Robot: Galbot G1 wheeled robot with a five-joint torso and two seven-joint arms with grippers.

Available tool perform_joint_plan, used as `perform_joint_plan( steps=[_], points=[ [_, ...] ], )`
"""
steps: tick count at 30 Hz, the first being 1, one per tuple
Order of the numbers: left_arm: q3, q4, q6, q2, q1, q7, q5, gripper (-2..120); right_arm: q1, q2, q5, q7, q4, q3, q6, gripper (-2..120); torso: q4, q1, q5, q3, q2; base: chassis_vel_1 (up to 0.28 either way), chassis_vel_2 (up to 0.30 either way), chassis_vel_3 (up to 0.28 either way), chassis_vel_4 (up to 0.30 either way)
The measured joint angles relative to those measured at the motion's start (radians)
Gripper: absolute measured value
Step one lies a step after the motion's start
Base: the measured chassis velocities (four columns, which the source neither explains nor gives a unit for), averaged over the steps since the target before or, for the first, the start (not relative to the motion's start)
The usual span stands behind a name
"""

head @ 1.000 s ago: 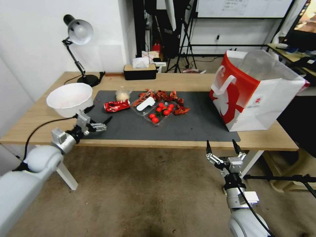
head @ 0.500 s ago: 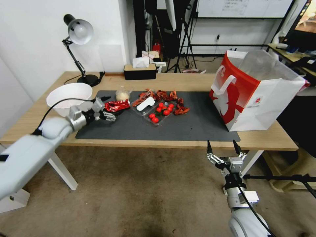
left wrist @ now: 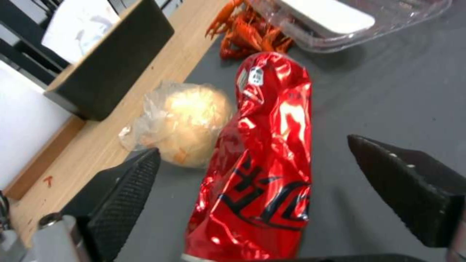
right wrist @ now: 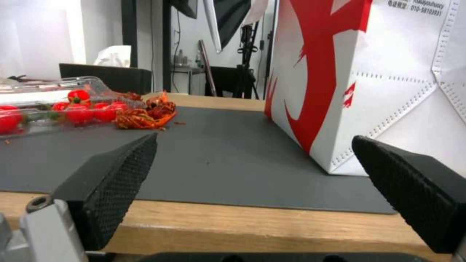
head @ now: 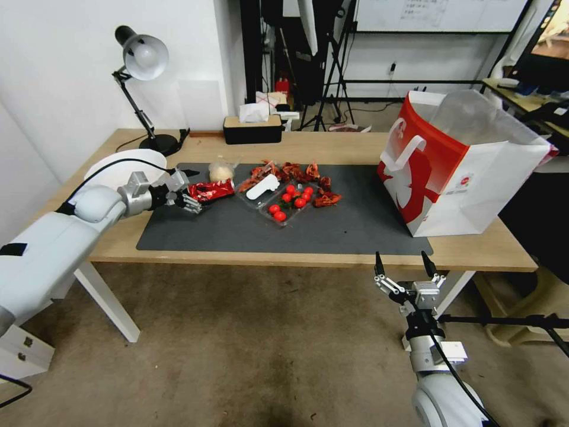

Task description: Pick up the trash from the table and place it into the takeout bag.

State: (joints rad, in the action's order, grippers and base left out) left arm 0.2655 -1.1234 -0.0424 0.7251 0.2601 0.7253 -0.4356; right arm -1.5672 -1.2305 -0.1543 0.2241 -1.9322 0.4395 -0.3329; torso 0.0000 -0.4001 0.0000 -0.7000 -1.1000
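A crushed red can [head: 212, 190] lies on the dark grey mat [head: 355, 219] of the table [head: 332, 145]. My left gripper [head: 189, 190] is open at the can's left end. In the left wrist view the can [left wrist: 264, 156] lies between the two fingers [left wrist: 121, 189], which stand clear of it on both sides. A small clear bag with a beige lump [head: 220, 172] [left wrist: 187, 127] sits just behind the can. The red-and-white takeout bag [head: 456, 160] [right wrist: 369, 72] stands open at the table's right end. My right gripper [head: 405, 265] [right wrist: 255, 140] is open, below the front edge.
A big white bowl [head: 118, 169] sits behind my left arm. Mid-mat lie a clear tray of cherry tomatoes [head: 284, 204] and crayfish shells [head: 296, 172]. A desk lamp [head: 142, 59] and a black tissue box [head: 252, 129] stand at the back edge.
My left arm has swung from the table's front edge, forward and to the right, bringing its open gripper up to the red can. The right arm has stayed put.
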Motion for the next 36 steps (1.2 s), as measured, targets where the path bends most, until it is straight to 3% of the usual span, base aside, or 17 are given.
perform_joint_plan(
  steps=[15, 20, 23, 27, 36],
  points=[
    [0.016, 0.083, 0.031, 0.028, -0.054, 0.081, 0.074, 86, 0.001, -0.002, -0.001, 0.001, 0.005, 0.001, 0.000, 100, 0.0000, 0.000, 0.0000, 0.000, 0.000, 0.000, 0.000, 0.000, 0.000],
    [0.021, 0.093, 0.031, 0.028, -0.059, 0.094, 0.080, 75, 0.002, -0.002, -0.001, 0.002, 0.006, 0.002, 0.000, 100, 0.0000, 0.000, 0.0000, 0.000, 0.000, 0.000, 0.000, 0.000, 0.000],
    [0.021, 0.098, 0.030, 0.028, -0.059, 0.102, 0.083, 59, 0.001, -0.003, -0.001, 0.002, 0.006, 0.001, -0.001, 100, 0.0001, 0.000, 0.0001, 0.000, 0.000, 0.000, 0.000, 0.000, 0.000],
    [0.018, 0.103, 0.028, 0.026, -0.060, 0.115, 0.085, 50, 0.000, -0.003, -0.001, 0.002, 0.006, 0.001, -0.001, 100, 0.0000, 0.000, 0.0002, 0.000, 0.000, 0.000, 0.000, 0.000, 0.000],
    [0.012, 0.091, 0.027, 0.018, -0.055, 0.125, 0.087, 47, 0.000, -0.004, -0.001, 0.003, 0.006, 0.001, -0.002, 100, 0.0000, 0.000, -0.0001, 0.000, 0.000, 0.000, 0.000, 0.000, 0.000]
  ],
)
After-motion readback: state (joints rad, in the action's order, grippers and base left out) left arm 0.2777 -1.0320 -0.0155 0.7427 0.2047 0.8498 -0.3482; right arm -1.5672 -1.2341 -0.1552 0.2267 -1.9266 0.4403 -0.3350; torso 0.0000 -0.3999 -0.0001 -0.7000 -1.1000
